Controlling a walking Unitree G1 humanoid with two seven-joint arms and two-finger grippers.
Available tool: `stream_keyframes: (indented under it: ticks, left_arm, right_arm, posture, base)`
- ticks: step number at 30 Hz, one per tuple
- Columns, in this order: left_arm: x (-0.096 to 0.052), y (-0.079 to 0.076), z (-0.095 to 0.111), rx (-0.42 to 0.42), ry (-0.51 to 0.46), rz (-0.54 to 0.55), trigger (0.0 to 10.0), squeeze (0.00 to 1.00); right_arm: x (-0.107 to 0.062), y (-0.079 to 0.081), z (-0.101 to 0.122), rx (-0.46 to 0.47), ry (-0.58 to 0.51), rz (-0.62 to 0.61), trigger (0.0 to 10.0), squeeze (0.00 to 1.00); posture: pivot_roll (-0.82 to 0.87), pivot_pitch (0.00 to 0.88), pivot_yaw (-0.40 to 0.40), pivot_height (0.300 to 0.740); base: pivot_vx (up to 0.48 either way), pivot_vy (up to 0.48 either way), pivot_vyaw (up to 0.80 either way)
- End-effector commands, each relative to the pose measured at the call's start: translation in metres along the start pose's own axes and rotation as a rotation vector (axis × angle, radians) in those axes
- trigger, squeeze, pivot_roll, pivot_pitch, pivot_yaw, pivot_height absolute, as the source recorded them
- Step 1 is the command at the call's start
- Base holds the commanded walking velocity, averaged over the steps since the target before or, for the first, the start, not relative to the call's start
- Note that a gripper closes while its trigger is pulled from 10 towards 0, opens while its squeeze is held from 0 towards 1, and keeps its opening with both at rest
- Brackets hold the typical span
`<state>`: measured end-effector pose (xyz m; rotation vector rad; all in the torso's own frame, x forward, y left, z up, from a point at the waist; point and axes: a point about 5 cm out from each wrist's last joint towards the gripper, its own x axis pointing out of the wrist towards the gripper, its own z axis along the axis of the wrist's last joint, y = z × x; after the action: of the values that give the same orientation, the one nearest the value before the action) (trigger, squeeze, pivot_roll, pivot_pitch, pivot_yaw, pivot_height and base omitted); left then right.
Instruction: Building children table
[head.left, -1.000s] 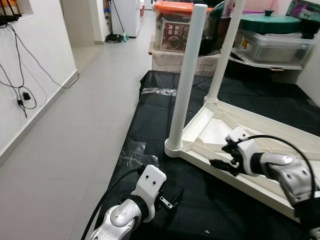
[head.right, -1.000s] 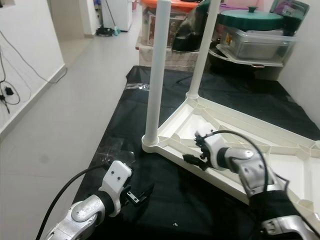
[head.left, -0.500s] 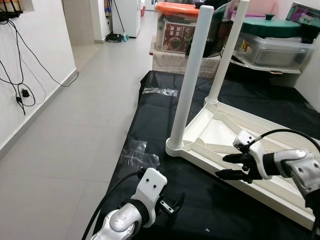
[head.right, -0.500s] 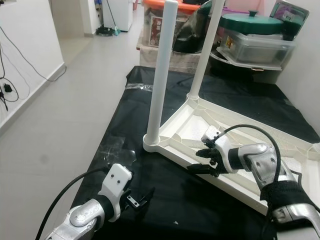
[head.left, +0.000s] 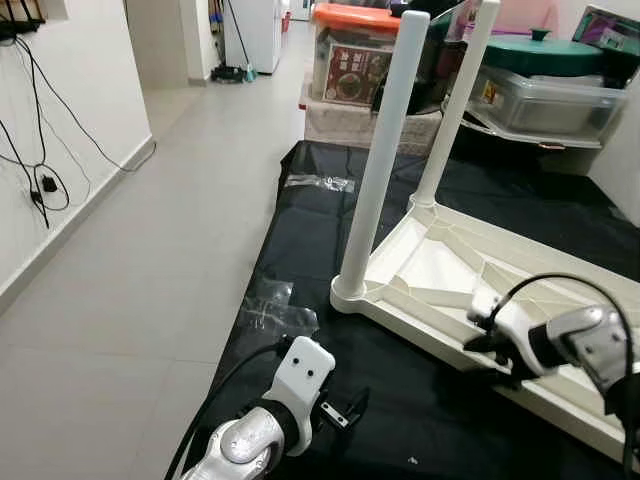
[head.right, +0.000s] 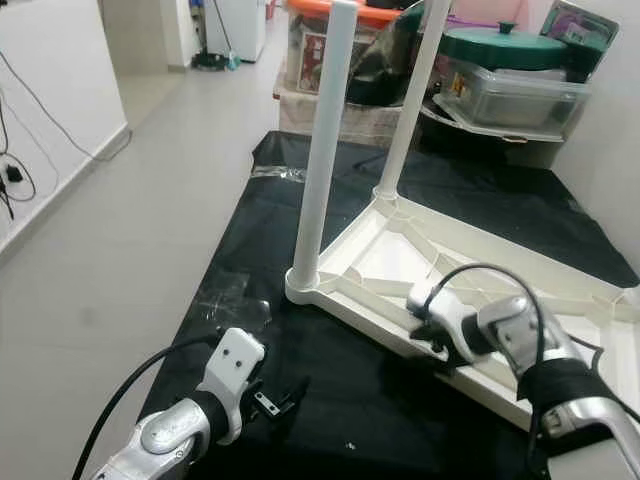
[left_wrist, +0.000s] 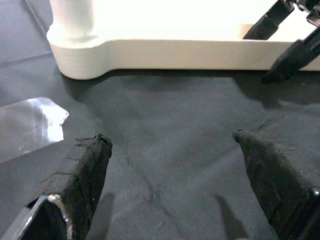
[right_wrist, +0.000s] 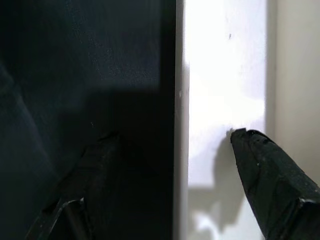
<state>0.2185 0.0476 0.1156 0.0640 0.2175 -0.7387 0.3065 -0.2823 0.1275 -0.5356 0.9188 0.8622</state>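
The white children's table (head.left: 470, 270) lay upside down on a black sheet (head.left: 330, 210), underside ribs up, two white legs standing from it: a near leg (head.left: 380, 160) at the corner ahead of the left gripper and a far leg (head.left: 455, 100) behind that.

Right gripper (head.left: 487, 347) sat at the table's near edge rail. In the right wrist view its fingers (right_wrist: 272, 175) were spread apart, one over the white frame, the other over the black sheet, with the rail's edge running between them. Not closed on the rail; contact could not be judged.

Left gripper (head.left: 345, 408) rested low over the black sheet, just short of the table's near corner. Left wrist view showed both fingers (left_wrist: 80, 175) wide apart and holding nothing, the corner with the near leg's socket directly ahead of them, the right gripper's black fingertips further along the same rail.

A crumpled clear plastic wrapper (head.left: 275, 310) lay on the sheet just beside the left gripper. Lidded storage bins (head.left: 545, 85) stood beyond the table's far end.
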Motion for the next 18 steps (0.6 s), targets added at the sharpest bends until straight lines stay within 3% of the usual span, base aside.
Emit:
stream_keyframes:
  ticks: [1,4,5,6,7,12,18]
  left_arm:
    - [0.0016,-0.0041,-0.0015,-0.011,0.011,-0.012,10.0,0.0]
    - [0.002,-0.0043,-0.0021,-0.009,0.012,-0.012,10.0,0.0]
    - [0.0023,-0.0043,-0.0023,-0.008,0.012,-0.012,10.0,0.0]
    - [0.0023,-0.0043,-0.0023,-0.008,0.012,-0.012,10.0,0.0]
    - [0.0024,-0.0043,-0.0025,-0.007,0.013,-0.013,10.0,0.0]
    - [0.0027,-0.0046,-0.0032,-0.006,0.015,-0.014,10.0,0.0]
    - [0.0032,-0.0047,-0.003,-0.004,0.015,-0.014,10.0,0.0]
  right_arm:
    - [0.0001,-0.0015,-0.006,-0.033,0.069,-0.004,10.0,0.0]
    - [0.0027,-0.0016,-0.0059,-0.06,0.094,0.005,10.0,0.0]
    - [0.003,-0.0016,-0.0061,-0.086,0.115,0.016,7.3,0.0]
    - [0.003,-0.0016,-0.0061,-0.086,0.115,0.016,7.3,0.0]
    - [0.003,-0.0017,-0.0067,-0.124,0.137,0.018,0.0,0.0]
    - [0.0052,-0.0017,-0.0075,-0.222,0.185,0.027,0.0,0.0]
    - [0.0076,-0.0047,-0.0051,-0.274,0.195,-0.004,0.0,0.0]
  posture:
    - [0.12,0.0,-0.125,0.74]
    - [0.12,0.0,-0.127,0.74]
    - [0.12,0.0,-0.127,0.74]
    - [0.12,0.0,-0.127,0.74]
    - [0.12,0.0,-0.127,0.74]
    - [0.12,0.0,-0.127,0.74]
    - [0.12,0.0,-0.127,0.74]
  base:
    - [0.0,0.0,0.0]
    - [0.0,0.0,0.0]
    - [0.0,0.0,0.0]
    - [0.0,0.0,0.0]
    - [0.0,0.0,0.0]
    - [0.0,0.0,0.0]
    - [0.0,0.0,0.0]
